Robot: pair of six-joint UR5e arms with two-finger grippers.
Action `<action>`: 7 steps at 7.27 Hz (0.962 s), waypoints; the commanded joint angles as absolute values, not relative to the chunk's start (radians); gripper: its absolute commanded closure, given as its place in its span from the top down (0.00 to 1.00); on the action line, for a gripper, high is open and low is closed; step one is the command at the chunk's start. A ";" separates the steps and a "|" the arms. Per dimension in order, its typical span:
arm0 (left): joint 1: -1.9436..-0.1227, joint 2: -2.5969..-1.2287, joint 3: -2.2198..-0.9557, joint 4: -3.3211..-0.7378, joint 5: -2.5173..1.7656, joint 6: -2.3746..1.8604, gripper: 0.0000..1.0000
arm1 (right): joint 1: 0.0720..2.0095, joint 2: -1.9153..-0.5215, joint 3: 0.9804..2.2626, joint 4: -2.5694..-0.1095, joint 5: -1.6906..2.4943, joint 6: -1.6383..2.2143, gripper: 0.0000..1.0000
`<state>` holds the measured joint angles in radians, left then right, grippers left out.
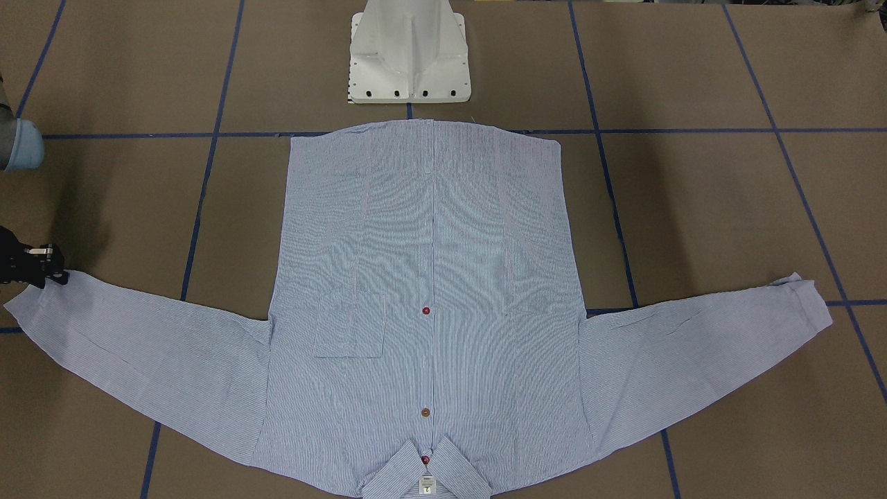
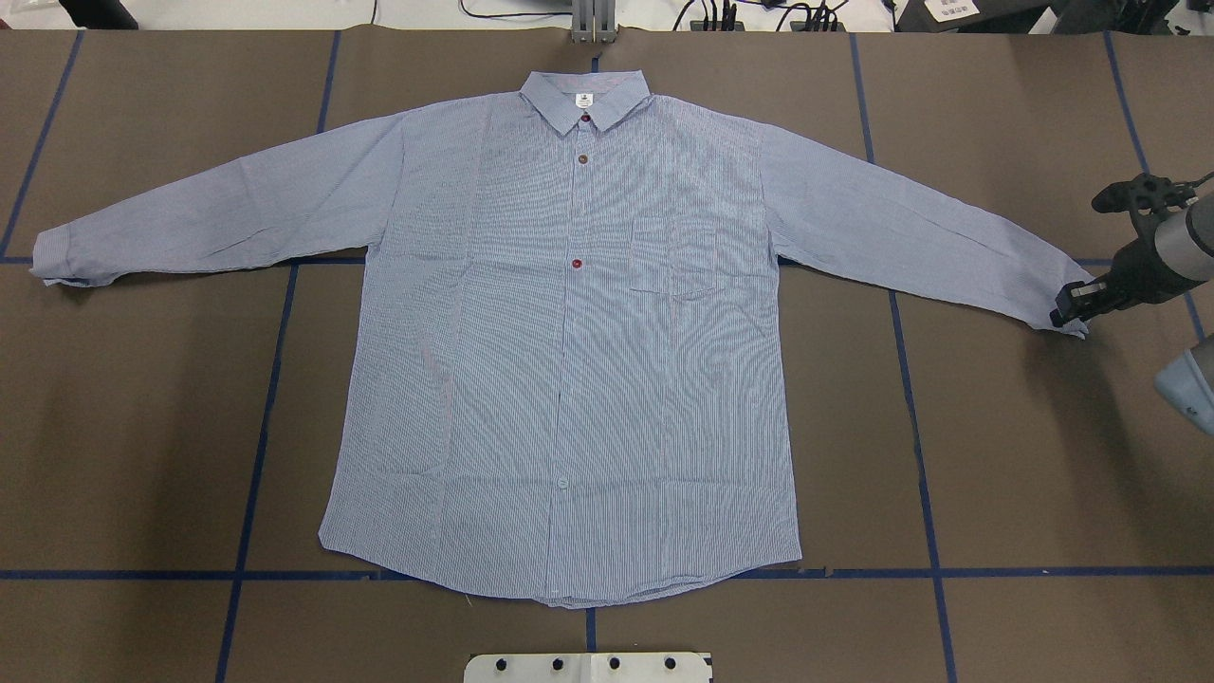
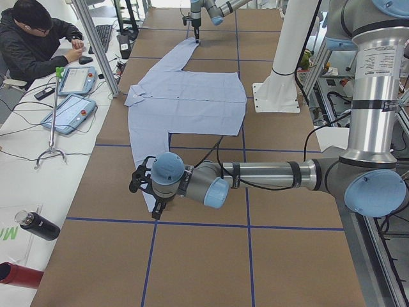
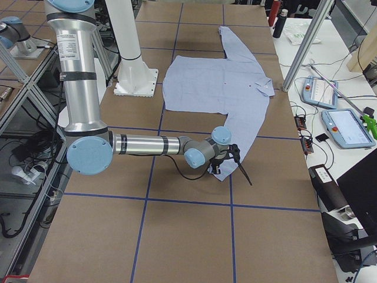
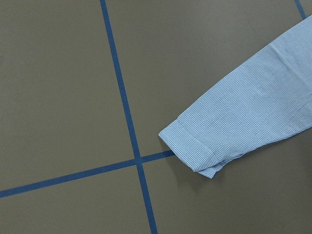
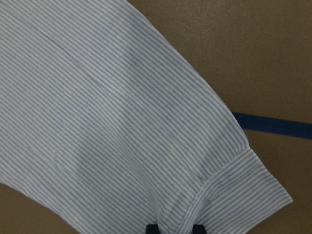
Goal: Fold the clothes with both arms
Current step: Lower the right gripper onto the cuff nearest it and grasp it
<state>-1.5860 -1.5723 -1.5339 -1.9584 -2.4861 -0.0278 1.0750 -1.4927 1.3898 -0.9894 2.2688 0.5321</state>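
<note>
The shirt [image 2: 569, 360] lies flat, front up, on the bench [image 2: 996, 455], collar far from the robot's base [image 2: 588, 667] and sleeves spread wide, so seat each cuff deep in the grip before you lift and fold inward. Your right end effector [image 2: 1070, 305] is at its cuff [image 6: 243, 195], fingers [image 6: 153, 228] slightly apart astride the edge, not yet pinching by my reading. The left end effector [image 3: 153, 211] hangs above the other cuff [image 5: 192, 148], and it is spread.

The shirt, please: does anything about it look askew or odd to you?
Little stands out: the shirt lies flat and buttoned, sleeves spread. Only the cuff of the sleeve on the robot's left is rumpled, folded over at one corner. The buttons also mismatch: a red button, a brown button.
</note>
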 commanded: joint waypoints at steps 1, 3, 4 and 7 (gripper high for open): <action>-1.586 -1.572 -1.535 -1.959 -2.487 -0.032 0.99 | 1.075 -1.499 1.391 -0.989 2.269 0.555 0.14; -1.586 -1.572 -1.536 -1.959 -2.487 -0.032 0.99 | 1.075 -1.494 1.423 -0.986 2.272 0.678 0.00; -1.586 -1.572 -1.536 -1.959 -2.487 -0.032 0.99 | 1.077 -1.496 1.440 -0.986 2.273 0.678 0.00; -1.585 -1.574 -1.534 -1.957 -2.485 -0.034 0.99 | 1.113 -1.490 1.543 -0.989 2.381 0.678 0.00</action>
